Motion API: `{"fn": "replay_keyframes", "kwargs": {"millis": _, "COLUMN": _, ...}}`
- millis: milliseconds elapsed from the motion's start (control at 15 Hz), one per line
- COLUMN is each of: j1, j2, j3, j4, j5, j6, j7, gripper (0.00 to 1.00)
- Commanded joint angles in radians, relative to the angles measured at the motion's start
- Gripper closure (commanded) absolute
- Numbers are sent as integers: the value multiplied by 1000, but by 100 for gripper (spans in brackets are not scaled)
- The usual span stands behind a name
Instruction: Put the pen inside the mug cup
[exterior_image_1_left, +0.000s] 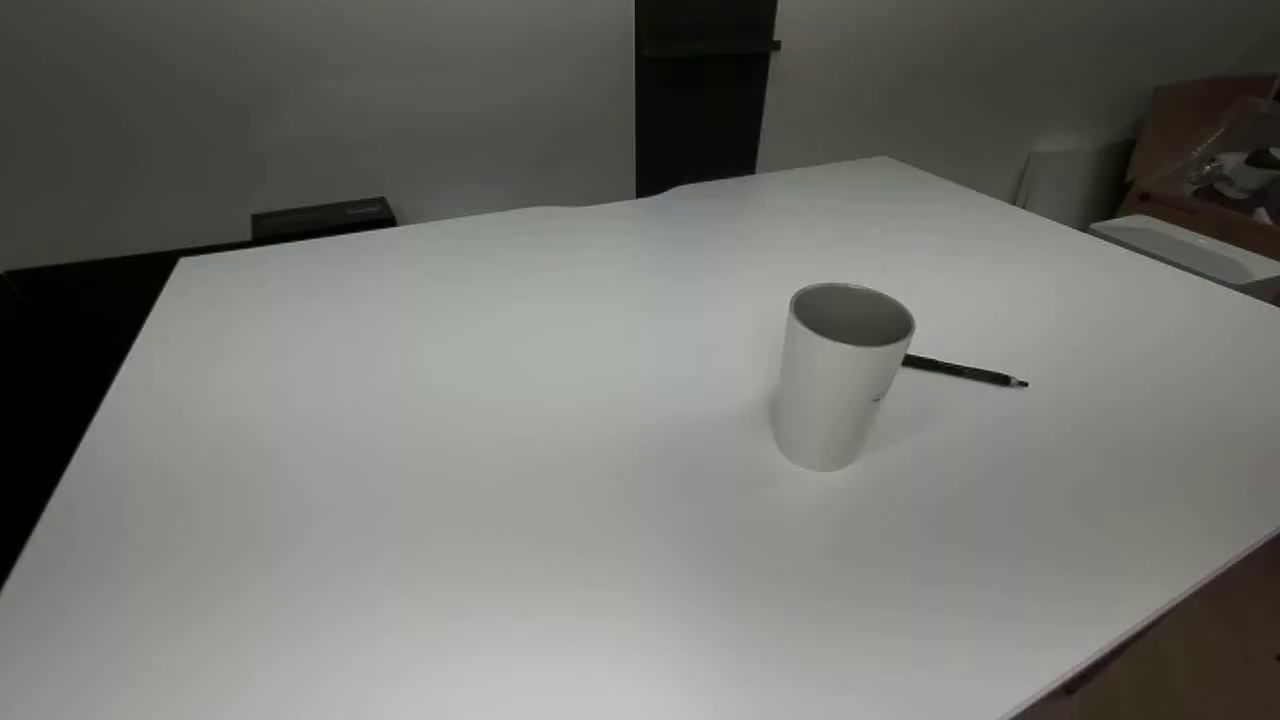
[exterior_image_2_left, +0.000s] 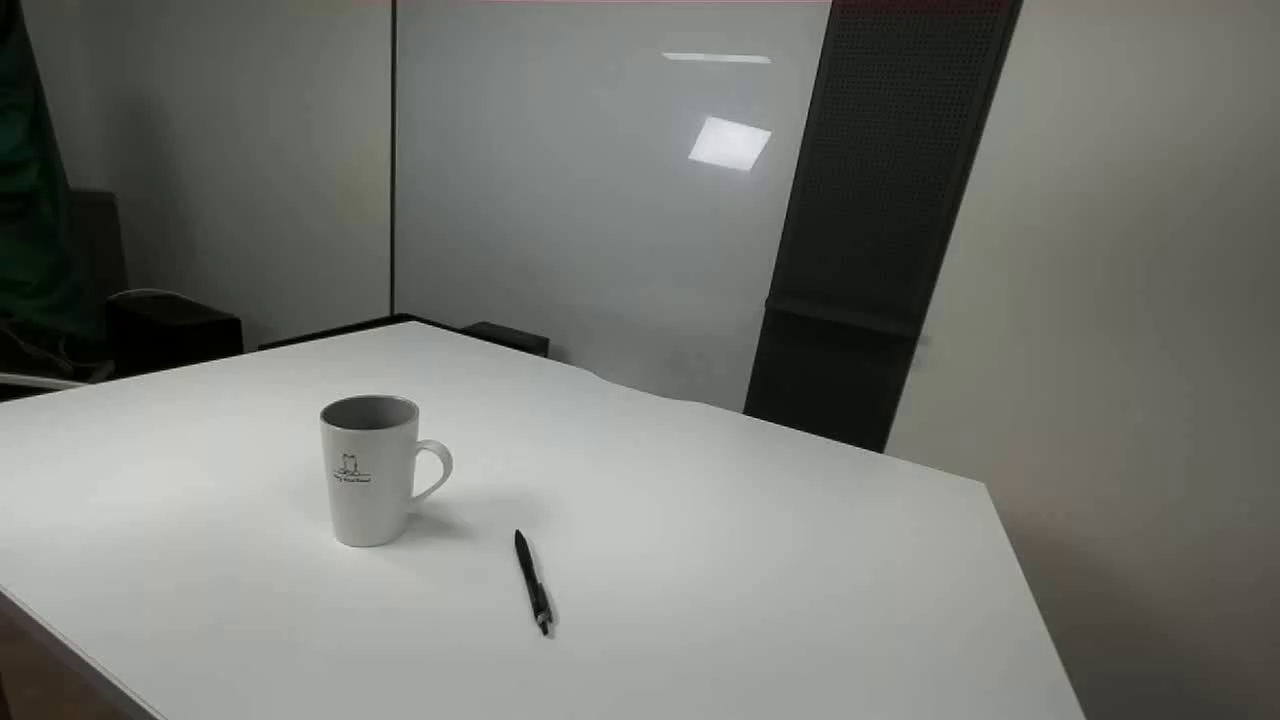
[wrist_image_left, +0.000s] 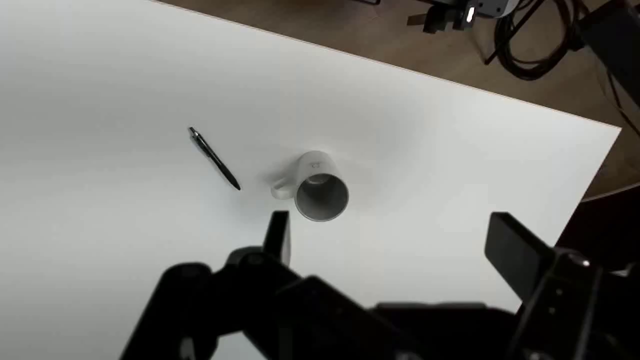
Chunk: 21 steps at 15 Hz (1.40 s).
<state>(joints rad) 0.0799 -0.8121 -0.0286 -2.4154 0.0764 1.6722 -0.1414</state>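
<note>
The white mug cup stands upright on the table in both exterior views (exterior_image_1_left: 835, 400) (exterior_image_2_left: 368, 490). It has a dark grey inside, a handle and a small dark print. The black pen lies flat on the table beside the mug, apart from it, in both exterior views (exterior_image_1_left: 965, 371) (exterior_image_2_left: 533, 583). In an exterior view the mug hides one end of the pen. In the wrist view the mug (wrist_image_left: 317, 167) is above the left finger and the pen (wrist_image_left: 215, 158) lies further left. My gripper (wrist_image_left: 390, 235) is wide open above the table, with nothing between its fingers. It is outside both exterior views.
The white table (exterior_image_1_left: 500, 450) fills most of each view. Its edge shows in the wrist view, with cables (wrist_image_left: 530, 70) and equipment beyond it. A dark box (exterior_image_1_left: 325, 218) and a wall with a dark panel (exterior_image_2_left: 880, 230) stand behind the table. A white tray (exterior_image_1_left: 1185, 248) is beside it.
</note>
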Motion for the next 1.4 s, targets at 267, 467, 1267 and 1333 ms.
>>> {"fn": "replay_keyframes", "kwargs": {"millis": 267, "j1": -5, "j2": 0, "j3": 3, "j4": 2, "j5": 2, "j6": 0, "j7": -2, "gripper": 0}}
{"fn": "replay_keyframes", "kwargs": {"millis": 467, "j1": -5, "j2": 0, "j3": 3, "j4": 2, "j5": 2, "j6": 0, "j7": -3, "gripper": 0}}
{"fn": "replay_keyframes", "kwargs": {"millis": 1267, "j1": -86, "j2": 161, "j3": -167, "j4": -92, "j5": -258, "j6": 469, "j7": -219, "gripper": 0}}
{"fn": "replay_keyframes", "kwargs": {"millis": 1333, "j1": -60, "j2": 193, "j3": -221, "j4": -98, "j5": -211, "j6": 502, "j7": -297, "gripper": 0}}
